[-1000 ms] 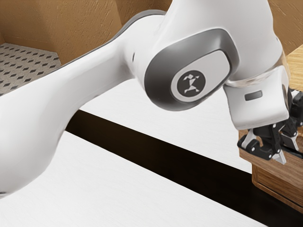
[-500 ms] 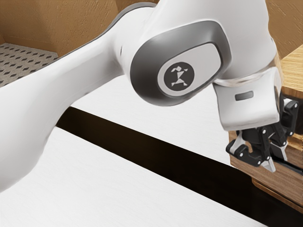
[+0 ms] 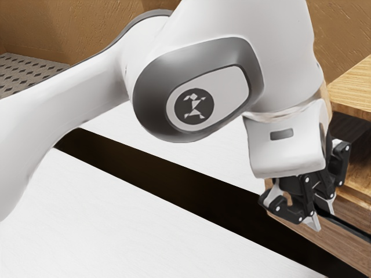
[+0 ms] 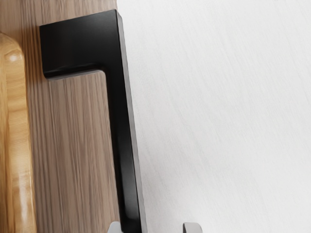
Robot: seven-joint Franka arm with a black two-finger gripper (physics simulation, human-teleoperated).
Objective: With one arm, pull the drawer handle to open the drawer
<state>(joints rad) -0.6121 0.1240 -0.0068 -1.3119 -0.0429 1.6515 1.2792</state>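
The arm had drawn back toward the exterior view's left, taking the drawer (image 3: 339,234) farther out of its wooden cabinet (image 3: 351,87) at that view's right edge. The black handle (image 4: 124,145) ran level along the drawer front, which faced that left. The end effector (image 3: 295,213) sat at the handle; its grip could not be told

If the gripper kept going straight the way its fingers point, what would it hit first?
Probably the black drawer handle: its bar lies between the open fingers of the gripper, so the palm would meet it. Beyond is the white table; depth is unclear.
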